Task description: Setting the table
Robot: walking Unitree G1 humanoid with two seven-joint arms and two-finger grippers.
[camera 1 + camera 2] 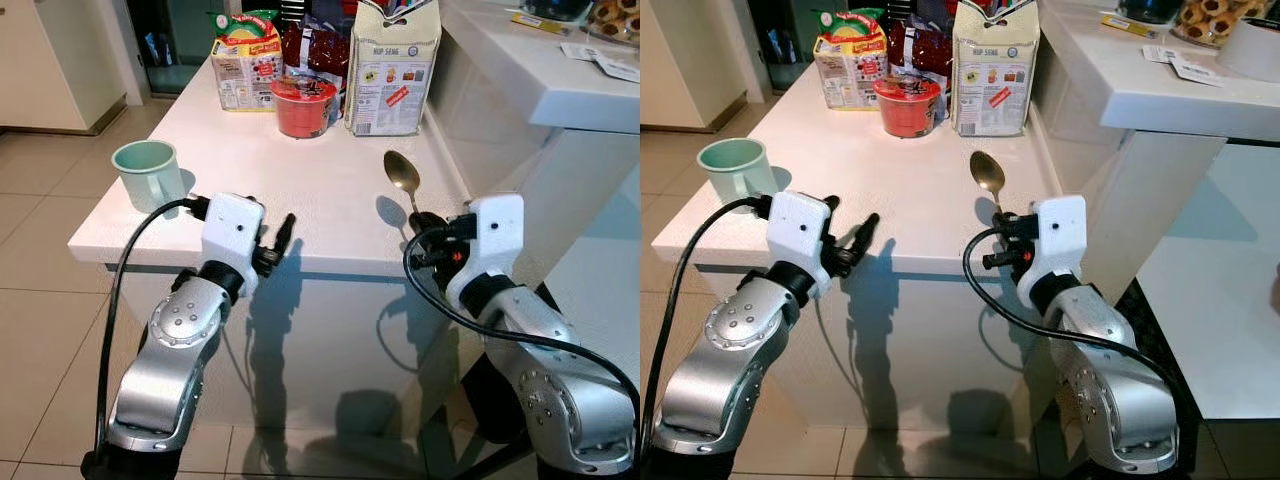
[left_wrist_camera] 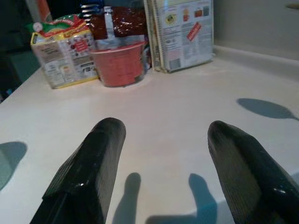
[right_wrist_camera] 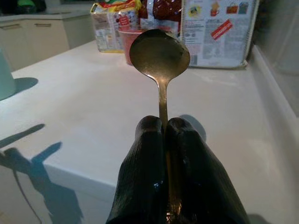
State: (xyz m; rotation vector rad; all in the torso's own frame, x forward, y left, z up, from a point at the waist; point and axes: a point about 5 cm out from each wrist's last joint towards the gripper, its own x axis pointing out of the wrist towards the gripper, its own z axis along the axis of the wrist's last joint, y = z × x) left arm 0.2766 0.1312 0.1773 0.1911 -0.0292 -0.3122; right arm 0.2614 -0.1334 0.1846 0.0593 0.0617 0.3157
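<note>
The right gripper (image 3: 166, 135) pinches a spoon (image 1: 402, 178) by its handle, bowl up, over the white table's (image 1: 330, 190) near edge. The left gripper (image 2: 163, 154) hovers beside it, fingers wide apart. A green cup (image 1: 146, 172) sits left. Farther back stand food packs (image 1: 390, 70) and a red bowl (image 1: 304, 105). The floor (image 1: 50, 160) is tiled.

One spoon (image 1: 402, 177), one mug (image 1: 146, 173), one red cup (image 1: 304, 105), perhaps three packages (image 1: 392, 68).
</note>
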